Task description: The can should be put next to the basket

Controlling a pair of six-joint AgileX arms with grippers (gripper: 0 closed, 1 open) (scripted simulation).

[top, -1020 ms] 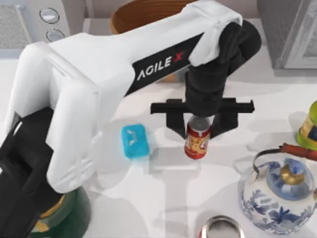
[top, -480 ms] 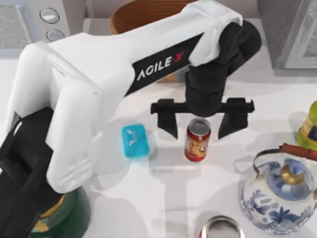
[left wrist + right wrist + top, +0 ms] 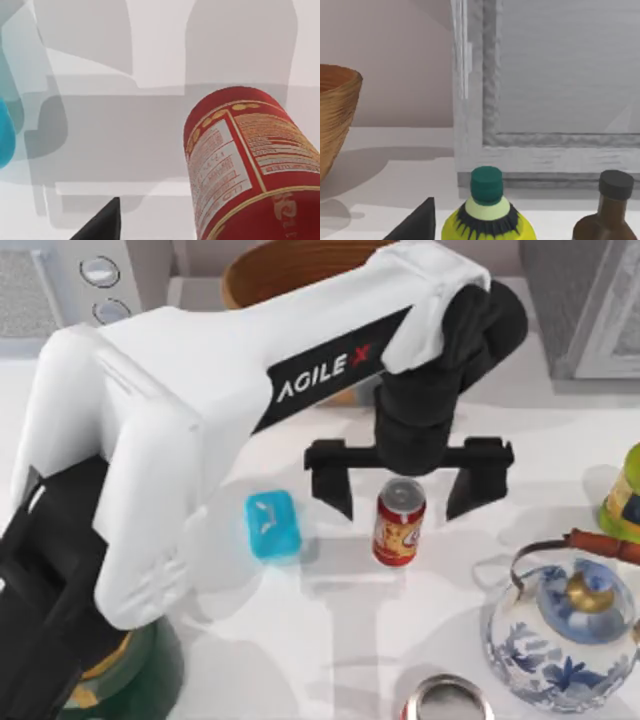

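The red can (image 3: 399,523) with a cream emblem and silver top stands upright on the white table, in front of the tan wicker basket (image 3: 290,265) at the back. My left gripper (image 3: 405,502) hangs over the can, open, one finger on each side and both apart from it. In the left wrist view the can (image 3: 250,165) is close by and one dark fingertip (image 3: 100,225) shows beside it. The right wrist view shows the basket (image 3: 335,115) and one dark fingertip (image 3: 417,222) of my right gripper.
A blue box (image 3: 272,524) lies left of the can. A blue-and-white kettle (image 3: 565,625), a yellow bottle (image 3: 625,495) and a silver-topped can (image 3: 445,702) stand right and front. A dark green pot (image 3: 150,670) is front left. A brown bottle (image 3: 607,215) stands before a grey cabinet (image 3: 545,75).
My left gripper has let go of the can: its fingers were shut on it, then spread wide apart. The can has stayed upright in place.
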